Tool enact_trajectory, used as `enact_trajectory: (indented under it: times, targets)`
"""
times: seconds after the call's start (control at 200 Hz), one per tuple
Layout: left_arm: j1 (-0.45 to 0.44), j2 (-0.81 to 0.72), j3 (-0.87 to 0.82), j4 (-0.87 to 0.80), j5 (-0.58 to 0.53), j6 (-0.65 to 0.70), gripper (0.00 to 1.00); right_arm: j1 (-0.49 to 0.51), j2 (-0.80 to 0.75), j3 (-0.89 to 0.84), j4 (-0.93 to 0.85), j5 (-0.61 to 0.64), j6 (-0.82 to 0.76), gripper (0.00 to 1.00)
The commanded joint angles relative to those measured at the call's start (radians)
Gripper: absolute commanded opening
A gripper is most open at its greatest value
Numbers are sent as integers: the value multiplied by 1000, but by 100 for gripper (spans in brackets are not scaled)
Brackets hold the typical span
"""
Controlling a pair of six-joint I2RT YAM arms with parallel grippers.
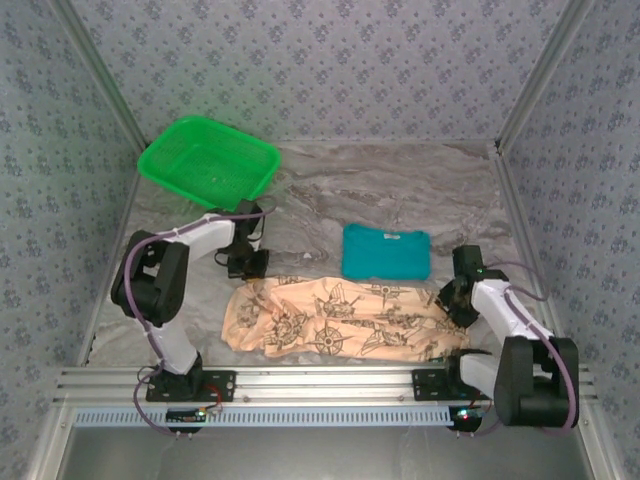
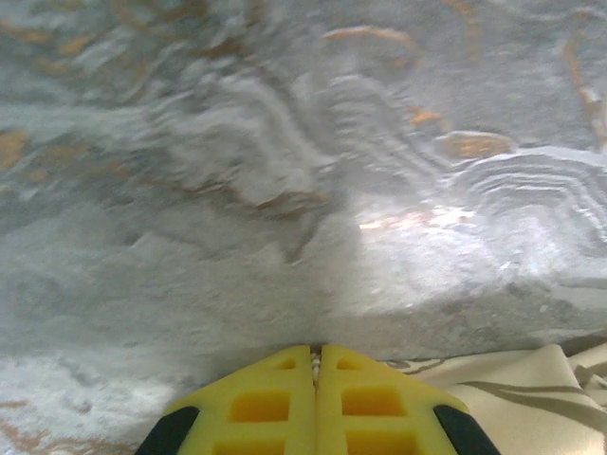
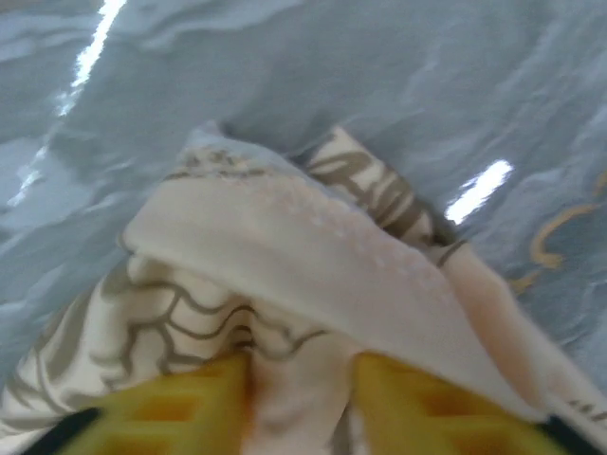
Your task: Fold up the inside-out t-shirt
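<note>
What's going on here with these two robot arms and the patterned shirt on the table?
Two robot arms are folding the inside-out t-shirt, which lies bunched in a strip along the near edge of the table. The right gripper is closing on a fold of cloth at its right end. The left gripper is shut on the edge of the cloth by the shirt's far left corner. A teal folded garment and a green basket sit farther back.

T-shirt (image 1: 340, 320): peach-beige cloth, dark brown compass-like prints, paler cream reverse. Crumpled, not folded flat, stretched in long left-to-right band on tabletop (image 1: 400, 190) near front edge. Right end bunched in folds, cream side showing.
</note>
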Motion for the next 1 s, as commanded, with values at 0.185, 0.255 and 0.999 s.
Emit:
enact_trajectory:
  times: [0.185,0.255,0.999]
  targets:
    - [275,-219,-189,28,6,-177,0,-112,-24,-10,-14,161,67,0]
    - [312,-262,-222,45,3,-208,0,-139,-53,-12,-12,173,60,0]
    - [74,-204,-141,-32,104,-135,52,643,63,335,76,-167,-405,41]
